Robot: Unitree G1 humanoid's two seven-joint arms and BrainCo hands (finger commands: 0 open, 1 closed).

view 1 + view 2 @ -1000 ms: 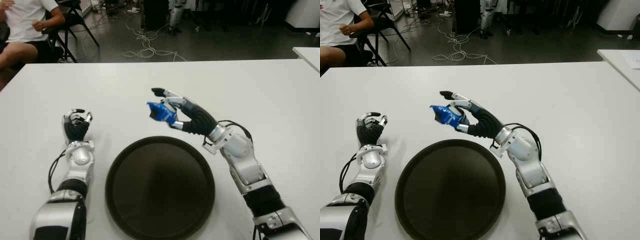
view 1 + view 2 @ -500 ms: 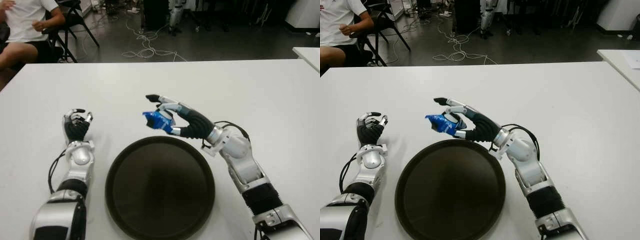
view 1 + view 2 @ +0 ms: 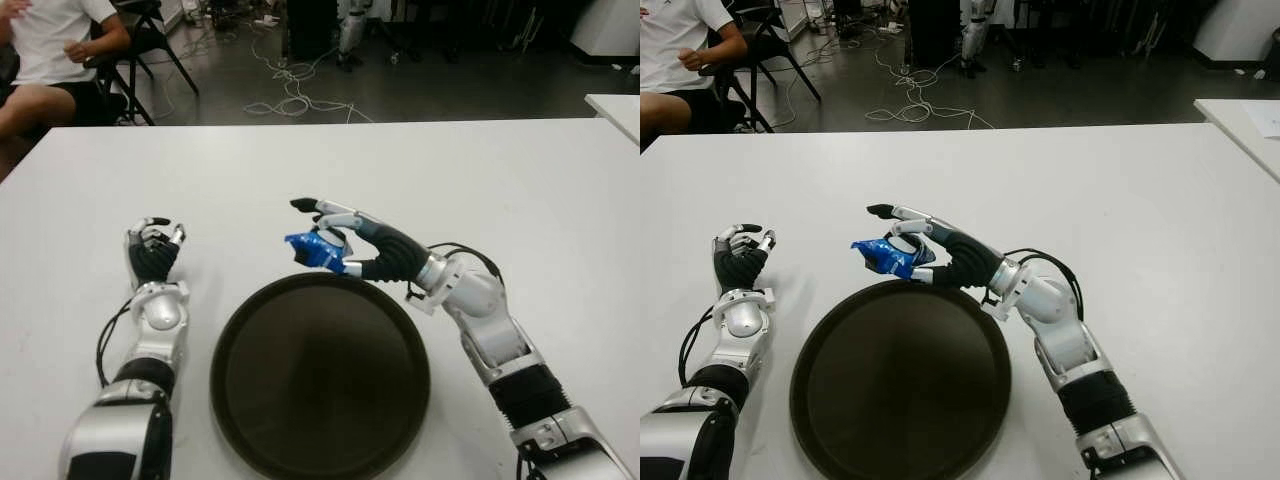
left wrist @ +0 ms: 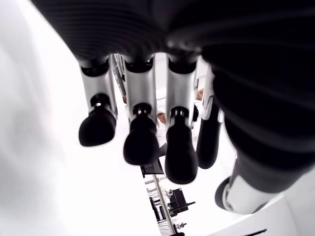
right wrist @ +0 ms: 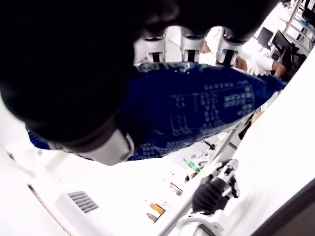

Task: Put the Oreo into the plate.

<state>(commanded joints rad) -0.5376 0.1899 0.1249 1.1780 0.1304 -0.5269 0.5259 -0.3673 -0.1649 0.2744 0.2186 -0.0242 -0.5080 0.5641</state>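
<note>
Right hand (image 3: pixel 345 245), fingers pinched around blue Oreo packet (image 3: pixel 312 250), holds it aloft at the dark plate's (image 3: pixel 320 372) 12 o'clock rim, presumably for release; left hand (image 3: pixel 152 252) curled empty at 9 o'clock.

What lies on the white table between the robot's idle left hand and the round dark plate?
Nothing: in the left eye view only bare white table separates the left hand from the round dark plate.
</note>
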